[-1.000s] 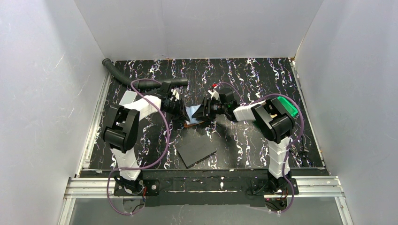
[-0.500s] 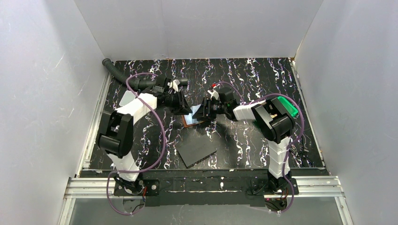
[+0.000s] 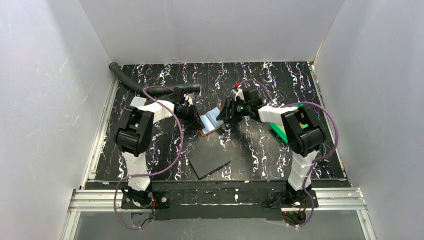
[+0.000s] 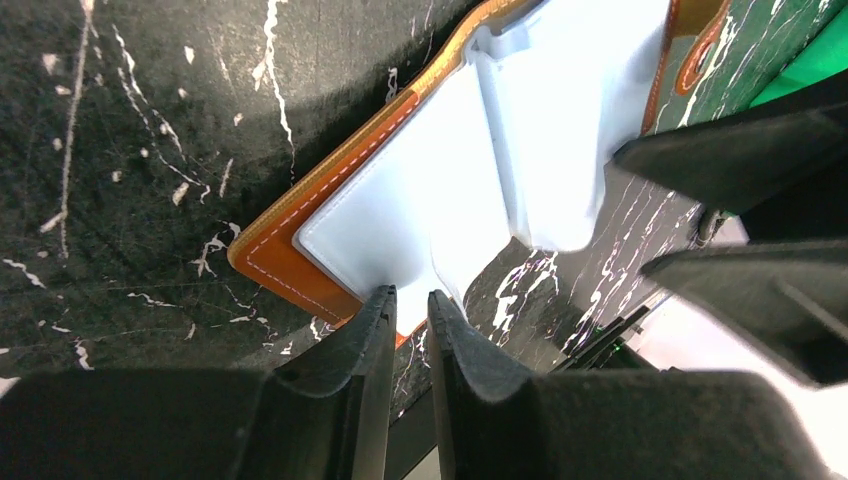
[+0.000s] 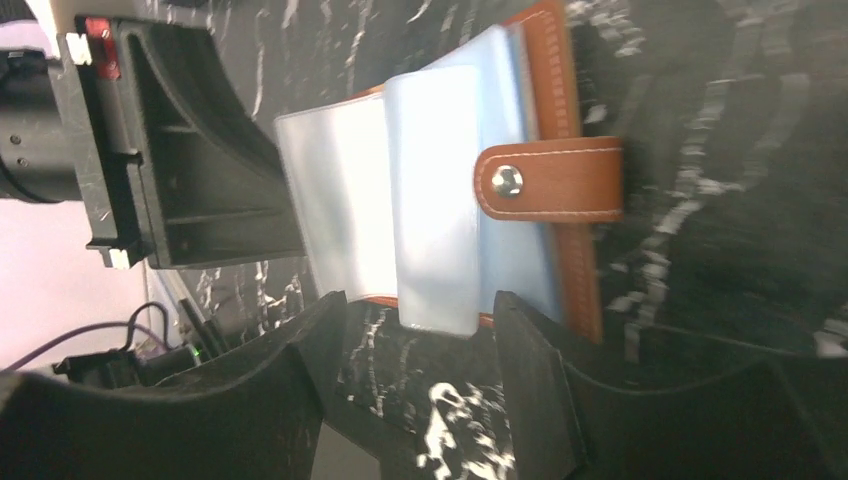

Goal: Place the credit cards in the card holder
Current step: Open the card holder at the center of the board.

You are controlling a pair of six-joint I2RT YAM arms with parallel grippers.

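The left pincer (image 4: pixel 410 318) has its jaws almost pressed together, only a thin slit between them, with its tips at the near edge of the card holder (image 4: pixel 480 170). A sliver of tan leather shows in that slit, but whether the edge is truly pinched I cannot tell. The right pincer (image 5: pixel 415 350) stands spread, one finger to each side of the lower edge of a loose clear sleeve (image 5: pixel 435 200), touching nothing that I can make out.

The step in hand looks like getting the holder laid open and steadied; no credit card shows in any view, so none seems loaded yet. The next move probably calls for the left pincer to fix the leather edge firmly while the right one goes for a card, since the sleeves look floppy and would likely buckle under a card pushed in at an angle.

The holder lies open on the dark marbled counter (image 4: pixel 130 150) between the two pincers: tan stitched leather, pale glossy sleeves fanned out, the snap tab (image 5: pixel 550 180) folded across them. A dark grey slab (image 3: pixel 210 161) lies nearer the bases.
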